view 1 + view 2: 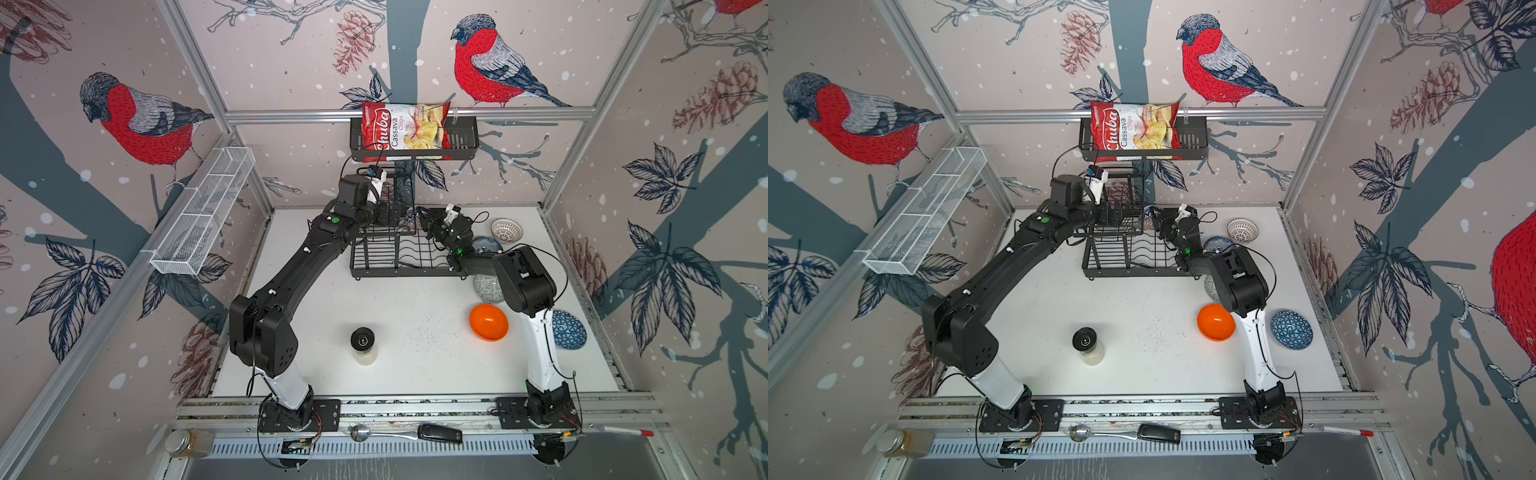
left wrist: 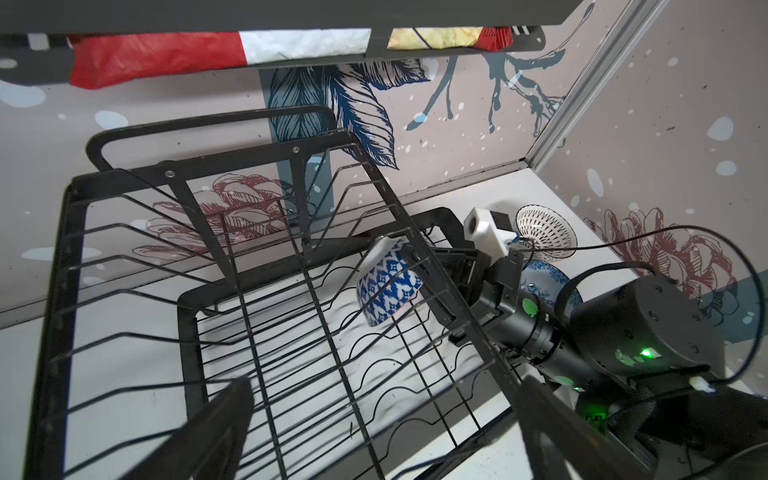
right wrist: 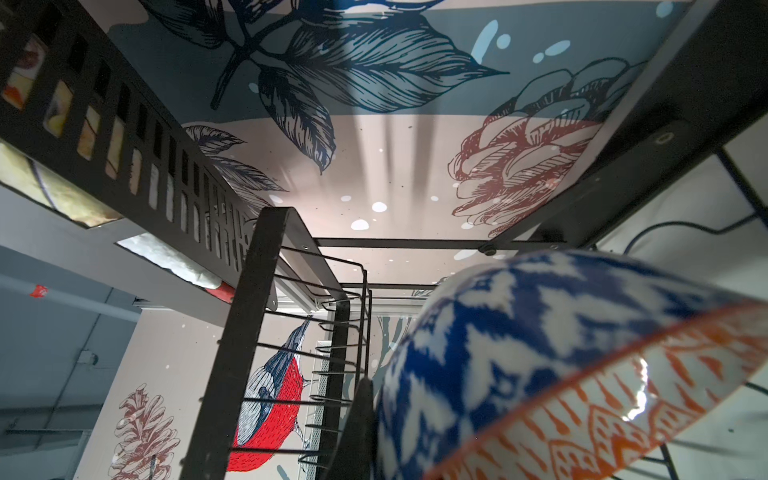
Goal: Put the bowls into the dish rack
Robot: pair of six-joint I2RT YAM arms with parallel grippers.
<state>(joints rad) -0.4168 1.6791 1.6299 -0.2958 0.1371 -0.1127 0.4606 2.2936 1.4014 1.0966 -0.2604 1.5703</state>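
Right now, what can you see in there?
dish rack: one, black, table's back
patterned bowl: one, blue-white and orange, in right claw
lattice bowl: one, white, beside rack
hidden bowl: one, blue-white, behind right arm
swirly bowl: one, grey-green, under right arm
orange bowl: one, plain, front right
blue bowl: one, blue-white, right edge
shaker: one, black-lidded, front middle
chips bag: one, red, wall basket
mesh shelf: one, white, left wall
left claw: one, black, open, by rack
right claw: one, black, shut on patterned bowl
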